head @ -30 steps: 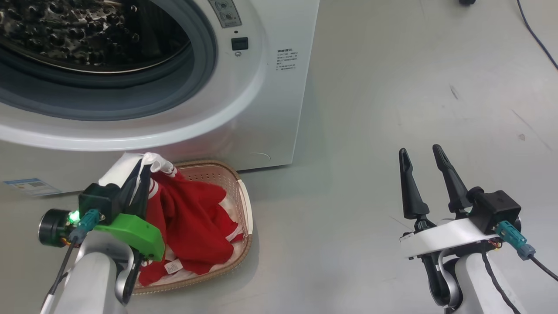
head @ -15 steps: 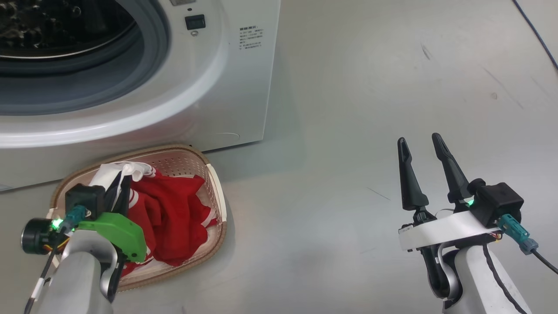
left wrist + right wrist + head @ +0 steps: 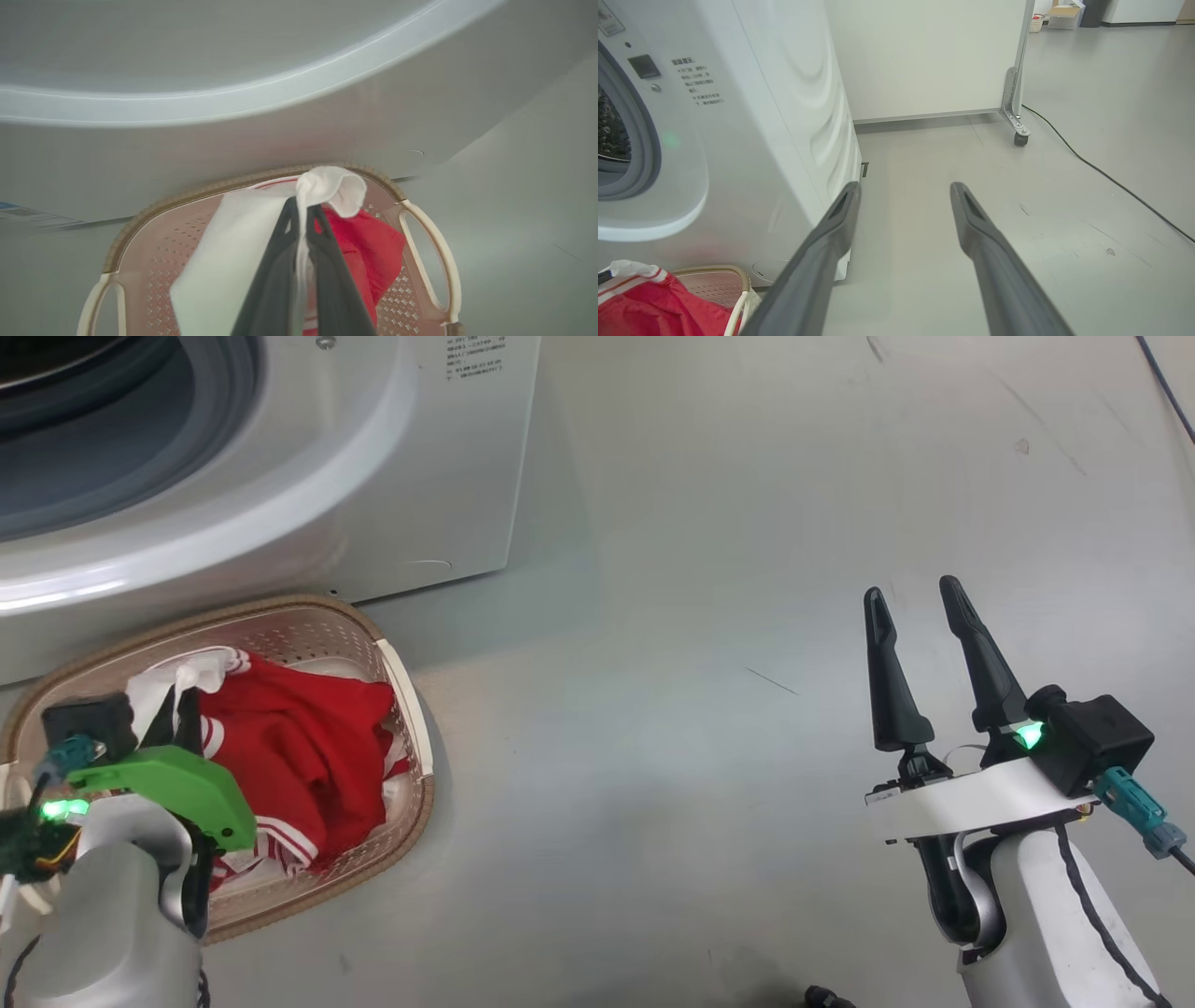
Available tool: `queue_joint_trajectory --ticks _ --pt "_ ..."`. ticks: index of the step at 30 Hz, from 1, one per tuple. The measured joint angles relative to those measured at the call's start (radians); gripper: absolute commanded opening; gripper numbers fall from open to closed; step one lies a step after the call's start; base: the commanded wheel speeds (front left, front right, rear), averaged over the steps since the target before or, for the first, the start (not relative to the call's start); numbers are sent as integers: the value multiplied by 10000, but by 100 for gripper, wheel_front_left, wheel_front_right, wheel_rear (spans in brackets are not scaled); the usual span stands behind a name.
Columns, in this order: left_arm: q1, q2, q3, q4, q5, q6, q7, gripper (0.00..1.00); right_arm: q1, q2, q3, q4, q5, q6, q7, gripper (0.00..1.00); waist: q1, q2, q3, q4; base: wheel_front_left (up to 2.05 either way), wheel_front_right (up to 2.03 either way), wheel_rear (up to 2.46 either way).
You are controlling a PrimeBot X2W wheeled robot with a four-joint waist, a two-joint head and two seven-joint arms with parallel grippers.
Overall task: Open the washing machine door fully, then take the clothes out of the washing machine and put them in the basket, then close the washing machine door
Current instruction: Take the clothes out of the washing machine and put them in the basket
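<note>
Where the head view looks down, the left end effector (image 3: 179,714) is pinched shut on the clothes (image 3: 299,756), whose red bulk lies in the basket (image 3: 414,709) directly beneath it. In the left wrist view, white fabric sits in the closed jaws, with the basket straight ahead. In the right wrist view, the right end effector (image 3: 906,186) gapes empty, and the basket is far off to its left.

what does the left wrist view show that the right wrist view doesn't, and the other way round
Left wrist view adds: the left hand shut on a white part of the clothes, above the basket, with both its side handles in sight. Right wrist view adds: the right hand open, pointing along the floor, the grey ring around the drum opening, a wheeled white panel and a floor cable. Both share the washing machine, the basket and the red clothes.
</note>
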Motion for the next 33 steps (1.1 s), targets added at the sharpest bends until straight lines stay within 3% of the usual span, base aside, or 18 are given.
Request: queue_joint_trajectory --ticks 11,12,13,14,23,33 --pt "-417 -155 959 1657 -859 397 140 0 -146 8 -188 -61 -211 -2 0 100 0 0 479 -127 0 0 0" --pt "-426 -159 963 1804 -932 397 249 15 -146 10 -188 -61 -228 -2 0 100 0 0 482 -117 0 0 0" --pt "-430 -176 961 1921 -938 397 263 49 -146 8 -190 -61 -255 -2 0 100 0 0 483 -106 0 0 0" --pt "-438 -188 961 1981 -938 433 238 100 -146 10 -190 -61 -265 -2 0 100 0 0 482 -95 0 0 0" --pt "-924 -259 677 2529 -934 336 -2 100 -148 12 -311 -23 -326 -2 0 100 0 0 311 106 0 0 0" --pt "-1081 -514 -305 2600 -203 -207 -1057 100 -193 10 -420 219 -328 0 0 100 0 0 -321 526 0 0 0"
